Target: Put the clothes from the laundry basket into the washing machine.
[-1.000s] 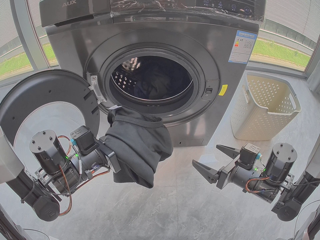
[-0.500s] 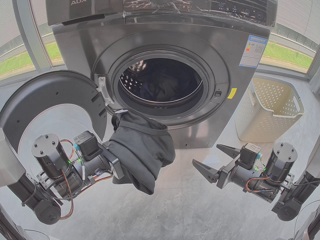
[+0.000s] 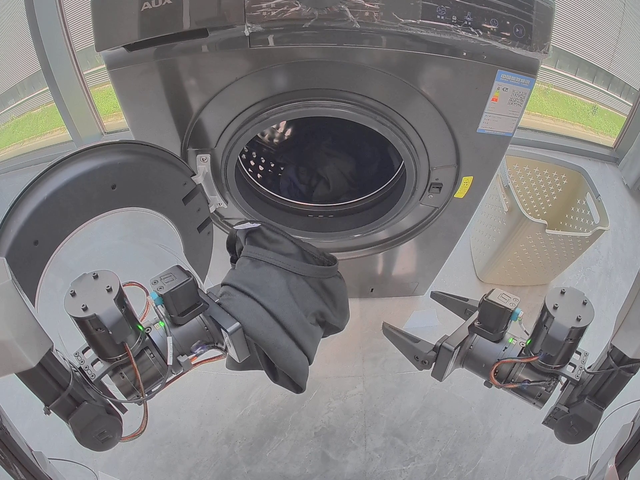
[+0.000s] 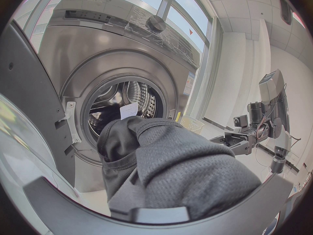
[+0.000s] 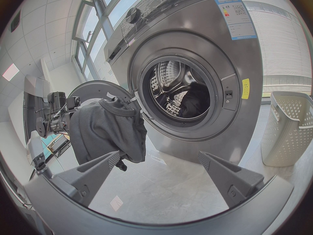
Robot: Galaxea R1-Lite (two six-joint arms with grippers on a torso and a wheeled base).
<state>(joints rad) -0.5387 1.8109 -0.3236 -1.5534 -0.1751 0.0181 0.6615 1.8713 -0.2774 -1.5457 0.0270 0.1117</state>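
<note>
Limply, the dark garment (image 3: 287,295) drapes over the left pincer (image 3: 259,320).

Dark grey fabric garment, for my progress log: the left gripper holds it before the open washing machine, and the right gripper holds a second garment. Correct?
No. The right gripper is open and empty, as the head view shows. The left gripper holds the dark grey fabric garment before the open grey washing machine.

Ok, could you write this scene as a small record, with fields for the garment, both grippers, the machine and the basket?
garment: dark grey garment, in front of the washing machine, not yet inside
left gripper: shut on the garment
right gripper: open, holding nothing
machine: door open, dark clothes in drum
laundry basket: on floor, right of machine
</note>
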